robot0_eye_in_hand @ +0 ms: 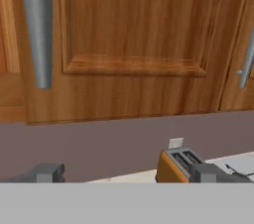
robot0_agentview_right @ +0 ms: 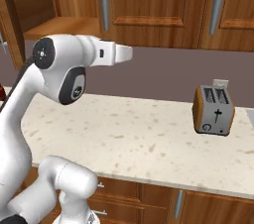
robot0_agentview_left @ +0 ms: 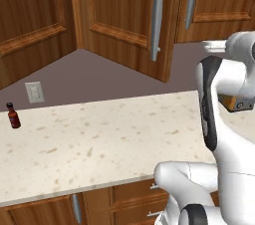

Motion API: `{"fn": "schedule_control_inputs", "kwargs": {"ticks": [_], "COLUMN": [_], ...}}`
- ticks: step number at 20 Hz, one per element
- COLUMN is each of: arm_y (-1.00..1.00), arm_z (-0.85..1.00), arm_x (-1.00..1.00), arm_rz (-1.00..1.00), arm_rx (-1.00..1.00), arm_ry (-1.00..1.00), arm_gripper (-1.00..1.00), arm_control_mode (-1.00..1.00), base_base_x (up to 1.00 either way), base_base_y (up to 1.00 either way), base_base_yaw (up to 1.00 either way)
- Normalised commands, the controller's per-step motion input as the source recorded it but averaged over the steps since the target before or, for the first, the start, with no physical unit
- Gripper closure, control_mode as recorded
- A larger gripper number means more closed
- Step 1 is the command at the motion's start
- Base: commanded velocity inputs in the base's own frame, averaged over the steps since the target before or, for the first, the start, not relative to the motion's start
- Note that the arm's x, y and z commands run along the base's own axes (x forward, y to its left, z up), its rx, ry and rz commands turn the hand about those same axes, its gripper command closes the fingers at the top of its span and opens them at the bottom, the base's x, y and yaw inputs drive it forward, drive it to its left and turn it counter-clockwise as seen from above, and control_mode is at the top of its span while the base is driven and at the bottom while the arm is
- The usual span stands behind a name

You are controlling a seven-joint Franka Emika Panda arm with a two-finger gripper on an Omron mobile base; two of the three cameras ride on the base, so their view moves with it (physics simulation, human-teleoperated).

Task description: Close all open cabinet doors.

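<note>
Two doors hang swung out over the table (robot0_agentview_left: 99, 139), the rest look flush, so the robot seems to be between doors. The end effector (robot0_eye_in_hand: 124, 174) is released, holding nothing, facing a closed door (robot0_eye_in_hand: 134, 39). Next it'd need to swing left and push. Doors are glossy reddish wood with raised panels and silver bar handles; table's speckled stone.

The cabinet doors (robot0_eye_in_hand: 134, 44) are reddish-brown wood with visible grain and a soft satin sheen, and their bar handles (robot0_eye_in_hand: 37, 25) look like smooth brushed metal. The tabletop (robot0_agentview_left: 99, 144) is pale speckled stone, matt. The toaster (robot0_agentview_right: 214, 110) has orange-brown sides and a grey metallic face.
</note>
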Motion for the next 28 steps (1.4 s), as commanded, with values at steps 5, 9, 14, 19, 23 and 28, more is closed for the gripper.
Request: {"fn": "schedule_control_inputs", "kwargs": {"ticks": [5,9,14,19,23,28], "arm_y": [0.04,0.38,0.57,0.77,0.78,0.86], "arm_z": [0.20,0.00,0.00,0.00,-0.01,0.00], "arm_x": [-1.00,-0.88,-0.78,-0.52,-0.47,-0.22], "arm_rz": [-0.06,0.00,-0.02,-0.05,-0.13,-0.11], "arm_rx": [0.00,0.00,-0.02,-0.01,0.00,-0.03], "arm_ry": [0.19,0.01,0.00,0.00,0.00,-0.02], "arm_gripper": [-1.00,-1.00,-1.00,-1.00,-1.00,-1.00], "arm_control_mode": [-1.00,-1.00,-1.00,-1.00,-1.00,-1.00], "base_base_x": [0.00,0.00,0.00,0.00,0.00,0.00], "base_base_y": [0.00,0.00,0.00,0.00,0.00,0.00], "base_base_yaw": [0.00,0.00,0.00,0.00,0.00,0.00]}}
